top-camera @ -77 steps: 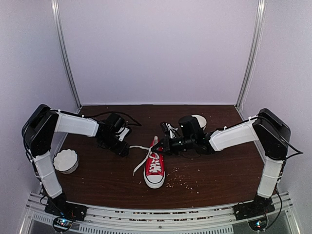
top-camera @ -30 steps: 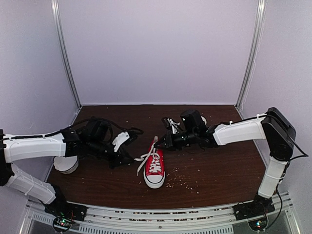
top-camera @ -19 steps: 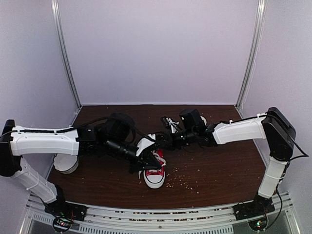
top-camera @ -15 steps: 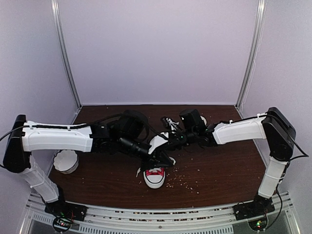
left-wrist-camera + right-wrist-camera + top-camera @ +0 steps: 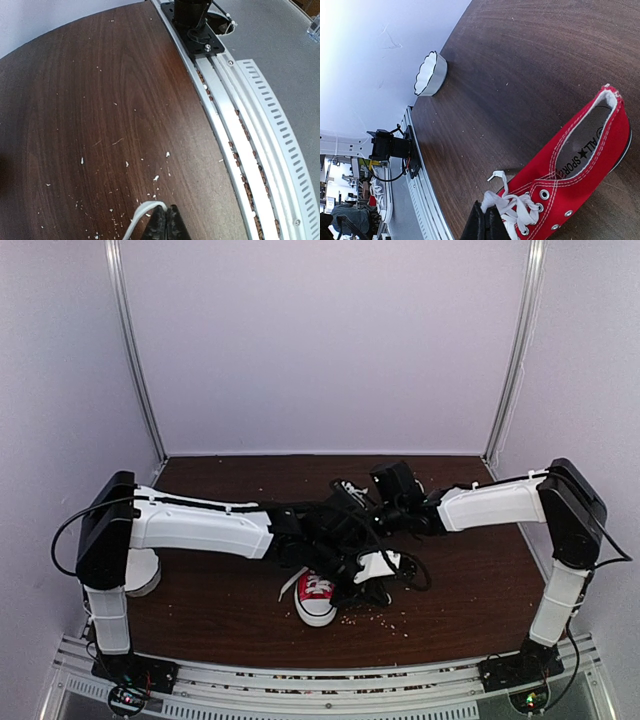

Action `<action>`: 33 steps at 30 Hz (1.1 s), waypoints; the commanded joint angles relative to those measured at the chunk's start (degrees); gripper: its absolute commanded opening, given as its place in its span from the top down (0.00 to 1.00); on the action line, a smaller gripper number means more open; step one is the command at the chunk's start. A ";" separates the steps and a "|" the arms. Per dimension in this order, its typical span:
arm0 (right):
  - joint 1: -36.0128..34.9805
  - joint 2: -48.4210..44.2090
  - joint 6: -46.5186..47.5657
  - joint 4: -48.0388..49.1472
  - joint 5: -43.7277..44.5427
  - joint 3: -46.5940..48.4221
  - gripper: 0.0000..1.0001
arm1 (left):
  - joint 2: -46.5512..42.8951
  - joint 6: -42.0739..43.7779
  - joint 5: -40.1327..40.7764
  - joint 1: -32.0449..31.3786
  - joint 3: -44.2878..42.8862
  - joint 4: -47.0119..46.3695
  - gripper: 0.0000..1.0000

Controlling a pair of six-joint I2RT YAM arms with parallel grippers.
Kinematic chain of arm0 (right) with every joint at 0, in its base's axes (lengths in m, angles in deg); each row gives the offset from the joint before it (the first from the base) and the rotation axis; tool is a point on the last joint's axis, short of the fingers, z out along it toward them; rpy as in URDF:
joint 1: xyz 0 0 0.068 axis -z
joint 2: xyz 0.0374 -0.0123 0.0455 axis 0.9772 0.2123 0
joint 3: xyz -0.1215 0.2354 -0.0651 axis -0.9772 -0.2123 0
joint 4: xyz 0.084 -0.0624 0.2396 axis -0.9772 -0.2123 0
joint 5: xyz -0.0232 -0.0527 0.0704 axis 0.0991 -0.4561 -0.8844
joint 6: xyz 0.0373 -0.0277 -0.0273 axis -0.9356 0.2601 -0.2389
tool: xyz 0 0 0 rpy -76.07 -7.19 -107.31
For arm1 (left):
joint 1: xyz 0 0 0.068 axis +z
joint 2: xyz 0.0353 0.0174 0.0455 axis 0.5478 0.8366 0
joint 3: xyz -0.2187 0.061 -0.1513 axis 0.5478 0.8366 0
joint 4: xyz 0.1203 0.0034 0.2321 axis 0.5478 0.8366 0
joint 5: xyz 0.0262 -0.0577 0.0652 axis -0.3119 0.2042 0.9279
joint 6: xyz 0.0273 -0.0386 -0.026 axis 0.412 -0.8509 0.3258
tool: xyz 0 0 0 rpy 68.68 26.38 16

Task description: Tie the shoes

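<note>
The red shoe (image 5: 316, 602) lies mid-table with its white toe cap towards me; the left arm crosses over its rear half. In the left wrist view my left gripper (image 5: 165, 218) is shut on a strand of white lace (image 5: 136, 218), low over bare wood. In the top view that gripper (image 5: 385, 590) is just right of the shoe. My right gripper (image 5: 488, 220) is shut on a bunch of white lace (image 5: 520, 204) beside the shoe (image 5: 580, 170) at its eyelets. From above, the right gripper's tips are hidden behind the left arm.
A white fluted bowl (image 5: 430, 74) stands at the table's left, partly behind the left arm's upright link (image 5: 145, 572). Pale crumbs (image 5: 375, 615) lie scattered right of the shoe. The metal front rail (image 5: 240, 125) and the right arm's base (image 5: 195, 20) are well away from the left gripper.
The left arm has swept from the shoe's left side across it to the right, taking a lace strand along. The right arm has stayed at the eyelets.
</note>
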State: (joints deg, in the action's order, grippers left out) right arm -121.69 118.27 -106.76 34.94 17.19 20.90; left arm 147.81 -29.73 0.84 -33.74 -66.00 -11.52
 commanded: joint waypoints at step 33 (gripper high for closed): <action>0.26 2.94 3.10 -1.70 -3.34 3.79 1.00 | -18.79 -0.45 2.53 23.83 34.25 -27.90 0.51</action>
State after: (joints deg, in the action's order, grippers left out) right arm -121.69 120.63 -103.44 32.25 14.37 23.52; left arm 127.35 -36.35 5.36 -9.57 -28.20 -38.80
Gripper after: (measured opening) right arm 0.007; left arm 0.481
